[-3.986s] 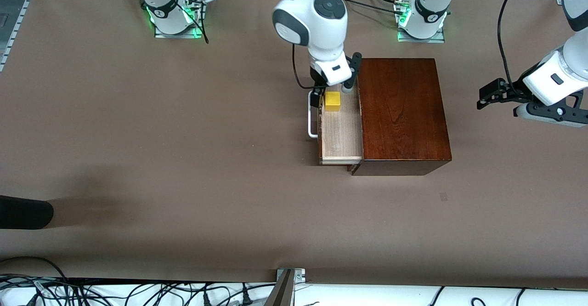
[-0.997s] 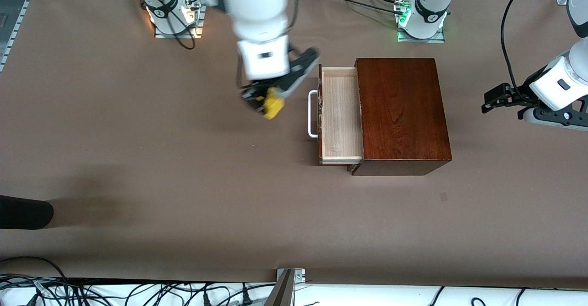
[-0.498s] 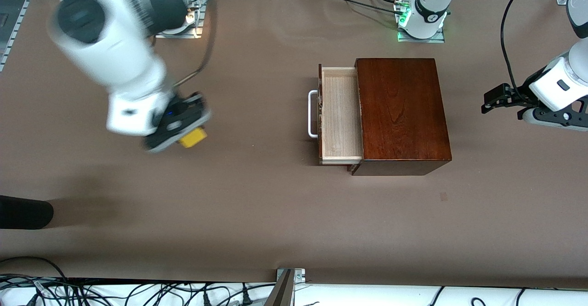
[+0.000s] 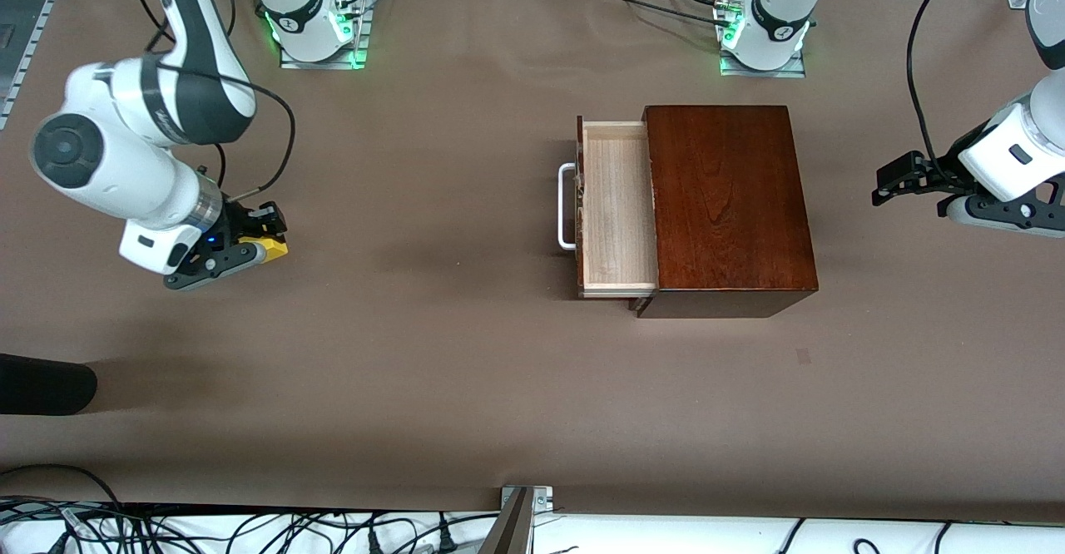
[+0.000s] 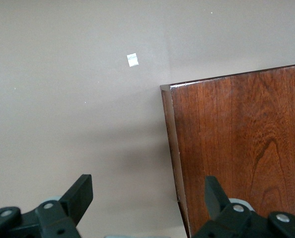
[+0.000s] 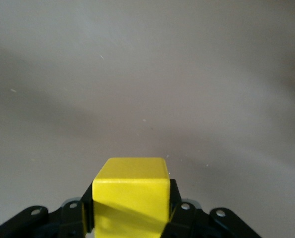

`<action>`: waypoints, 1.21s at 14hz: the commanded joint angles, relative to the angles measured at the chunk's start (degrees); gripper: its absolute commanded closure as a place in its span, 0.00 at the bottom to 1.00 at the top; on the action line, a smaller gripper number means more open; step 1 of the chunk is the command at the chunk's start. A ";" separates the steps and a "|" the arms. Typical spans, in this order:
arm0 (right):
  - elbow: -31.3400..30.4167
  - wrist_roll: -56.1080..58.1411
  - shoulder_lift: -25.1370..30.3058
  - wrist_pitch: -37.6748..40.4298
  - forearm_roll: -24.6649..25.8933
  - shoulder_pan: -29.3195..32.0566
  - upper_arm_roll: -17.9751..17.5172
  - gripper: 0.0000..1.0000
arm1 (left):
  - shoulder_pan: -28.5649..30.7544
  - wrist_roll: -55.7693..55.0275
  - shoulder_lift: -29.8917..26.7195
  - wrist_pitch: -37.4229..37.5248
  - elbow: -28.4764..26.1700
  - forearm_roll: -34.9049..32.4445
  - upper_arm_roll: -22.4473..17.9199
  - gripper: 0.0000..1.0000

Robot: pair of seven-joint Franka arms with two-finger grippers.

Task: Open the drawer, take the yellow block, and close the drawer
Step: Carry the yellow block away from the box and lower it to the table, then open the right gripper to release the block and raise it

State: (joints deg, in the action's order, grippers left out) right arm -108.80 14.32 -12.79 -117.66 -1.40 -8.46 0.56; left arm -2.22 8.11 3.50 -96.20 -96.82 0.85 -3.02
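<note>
Right gripper (image 4: 265,238) clamped on yellow block (image 4: 268,249), high over bare worktop (image 4: 416,371) at right arm's end, well apart from drawer (image 4: 614,209), likely for set-down. Drawer open, empty, awaiting closing. Left gripper (image 4: 894,181) spread wide, empty, waiting beside wooden box (image 4: 728,205).

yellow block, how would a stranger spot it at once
Start at the brown table and go toward the right arm's end. There the right pincer is shut on the yellow block, well away from the open drawer. It is the only bright yellow thing.
</note>
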 commanded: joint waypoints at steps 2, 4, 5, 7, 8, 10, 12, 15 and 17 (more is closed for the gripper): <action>-14.13 -3.67 4.00 -12.30 1.31 1.52 -0.21 1.00 | 0.47 1.38 0.36 -0.04 0.84 0.38 0.29 0.00; -18.10 -7.62 3.31 -18.45 1.23 1.43 -0.21 1.00 | 0.47 1.29 0.28 -0.04 0.84 0.38 0.38 0.00; -19.59 -10.34 2.34 -21.26 1.32 1.52 -0.12 1.00 | 0.47 1.29 0.36 -0.04 0.84 0.38 0.38 0.00; -21.36 -15.00 1.20 -24.54 1.32 1.52 -0.21 1.00 | 0.47 1.29 0.28 0.05 0.84 0.38 0.47 0.00; -21.37 -15.55 0.06 -25.07 1.32 1.52 -0.21 1.00 | 0.47 1.29 0.27 -0.04 0.84 0.38 0.47 0.00; -21.37 -17.03 -2.31 -27.87 1.32 1.43 -0.21 1.00 | 0.47 1.29 0.27 -0.04 0.84 0.38 0.47 0.00; -21.37 -17.48 -4.07 -29.46 1.32 1.52 -0.21 1.00 | 0.47 1.29 0.27 -0.04 0.84 0.38 0.47 0.00; -21.37 -21.86 -5.84 -31.66 1.40 1.34 -0.47 1.00 | 0.38 1.29 0.27 0.05 0.84 0.38 0.47 0.00; -21.37 -22.32 -6.01 -31.66 1.49 1.34 -0.47 1.00 | 0.38 1.38 0.27 0.05 0.93 0.29 0.56 0.00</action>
State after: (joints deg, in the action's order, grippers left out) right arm -129.95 -5.81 -19.12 -148.64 -1.06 -7.59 0.71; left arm -2.23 8.11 3.51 -96.24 -96.81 0.85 -2.86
